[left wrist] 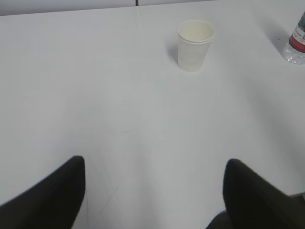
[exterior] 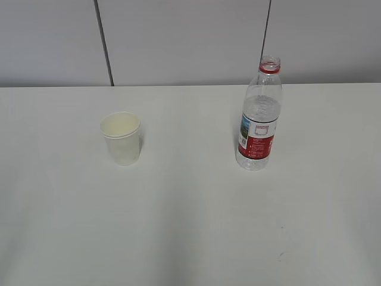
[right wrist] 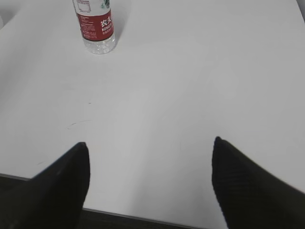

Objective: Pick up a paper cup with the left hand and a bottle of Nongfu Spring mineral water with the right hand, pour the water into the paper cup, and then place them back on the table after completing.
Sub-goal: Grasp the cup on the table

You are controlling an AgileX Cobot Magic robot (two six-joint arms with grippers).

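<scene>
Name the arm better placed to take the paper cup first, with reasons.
Left. The paper cup stands ahead of the open left tool, on the left of the table. The right tool, also open, faces the bottle.

Bright, even, diffuse illumination throughout; no hard glare. Soft faint shadows only: right of the paper cup (exterior: 121,137), left of the bottle (exterior: 259,116). White surface (exterior: 190,226) near washed out, slight grey falloff at lower corners. Mild softness overall. Dark tool fingers (left wrist: 45,200) (right wrist: 52,188) blurred, out of focus in both wrist views.
</scene>
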